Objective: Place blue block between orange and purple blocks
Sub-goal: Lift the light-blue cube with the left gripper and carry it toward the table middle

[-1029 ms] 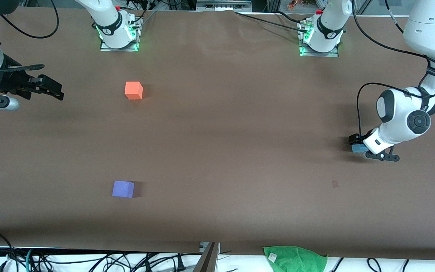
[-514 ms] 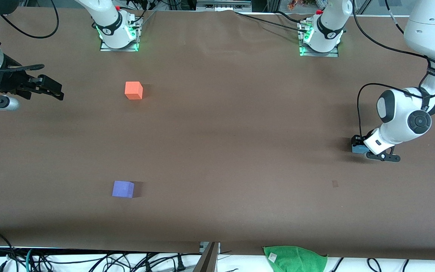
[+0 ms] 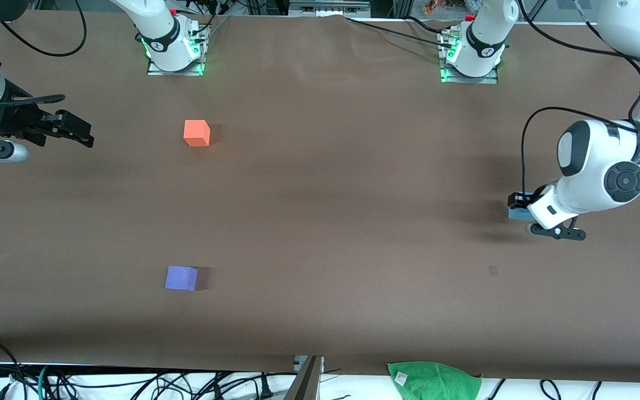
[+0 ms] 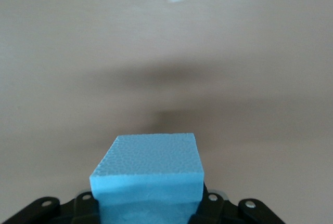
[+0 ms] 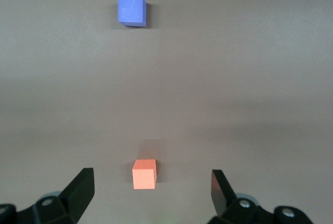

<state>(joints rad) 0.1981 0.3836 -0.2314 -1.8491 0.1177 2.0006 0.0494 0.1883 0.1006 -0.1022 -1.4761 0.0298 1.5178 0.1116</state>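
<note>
Where the views agree — one moment of a two-arm block placement, legend as follows:

Left tool (image 3: 520,214): closed on the blue block (image 3: 516,213), near the left arm's end of the table (image 3: 320,183); block's top face and front edge plain between the black fingers (image 4: 86,203) in the left wrist view.
Height of block: apparently well clear of the table, judged from the soft shadow lying apart from it in the left wrist view — not certain.
Right tool (image 3: 78,133): spread wide, holding nothing, over the right arm's end of the table; waiting.
Orange block (image 3: 196,133): on the table, toward the right arm's end, farther from the front camera.
Purple block (image 3: 181,278): on the table, nearer the front camera than the orange block, roughly in line with it, well apart.
Gap between the two: bare table, wide enough for a third cube.
Step in hand: grasp made, carry under way — judged, not seen.
Next move calls for: a long traverse toward the right arm's end, arrival over the middle of the gap, level descent, release only once seated.
Risk: a drift toward either neighbour on descent.
</note>
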